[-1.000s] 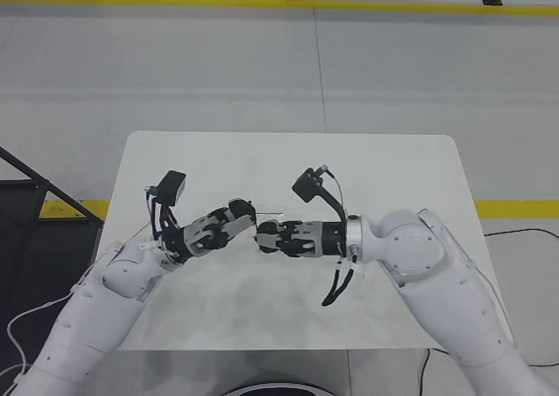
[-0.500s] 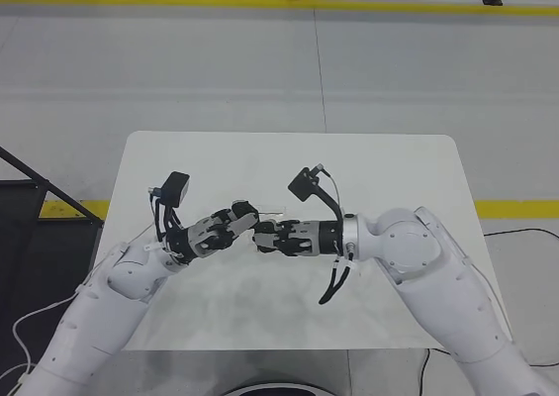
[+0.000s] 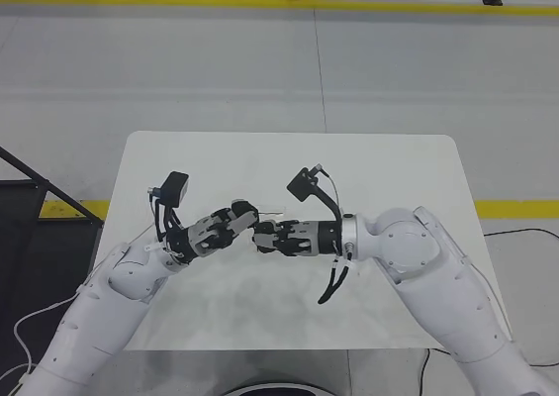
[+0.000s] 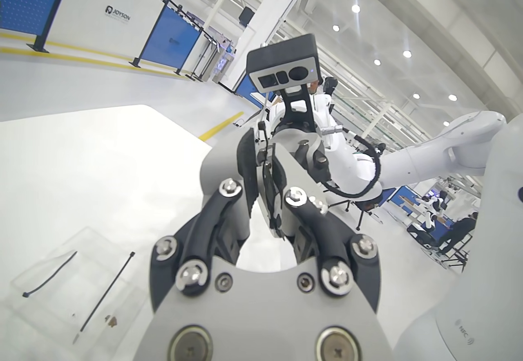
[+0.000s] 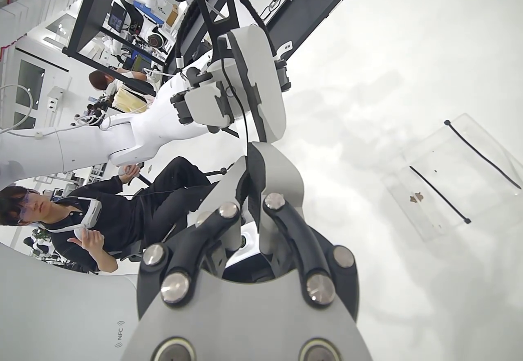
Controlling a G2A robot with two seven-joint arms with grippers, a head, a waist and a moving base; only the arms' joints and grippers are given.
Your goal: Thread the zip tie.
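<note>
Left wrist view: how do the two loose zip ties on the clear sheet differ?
The curved zip tie bows along its length; the straight zip tie runs straight. Their heads sit at opposite ends. A brown scrap lies beside the straight zip tie, not the curved one. Both are black and lie apart on the clear sheet.

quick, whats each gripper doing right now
Left gripper: closing on the thin black zip tie.
Right gripper: closed on the zip tie.

White arms (image 3: 427,257), grey jaws, blk cables (image 4: 376,170), silver screws (image 4: 229,187).
</note>
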